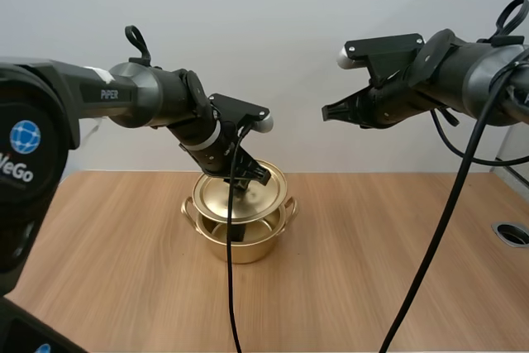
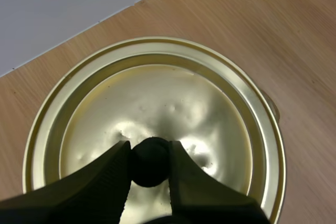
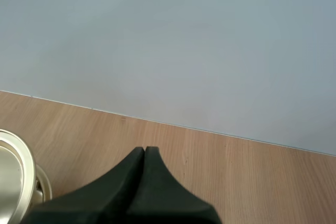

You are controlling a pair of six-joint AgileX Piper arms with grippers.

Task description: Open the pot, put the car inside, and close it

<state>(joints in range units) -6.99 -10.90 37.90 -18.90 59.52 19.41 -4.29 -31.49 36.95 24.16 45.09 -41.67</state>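
My left fingers (image 2: 107, 177) are pinching the black knob (image 2: 149, 162) of the gold lid (image 2: 157, 87), which hangs tilted just above the gold pot (image 1: 241, 247). The pot stands on the wooden counter (image 1: 372, 237), a little toward 9 o'clock of its middle. My right fingers (image 3: 131, 182) are pressed together in the air, well apart from the pot at its 2 o'clock.

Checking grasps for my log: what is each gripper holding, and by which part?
Left gripper pinches the lid by its black knob; right gripper holds nothing.
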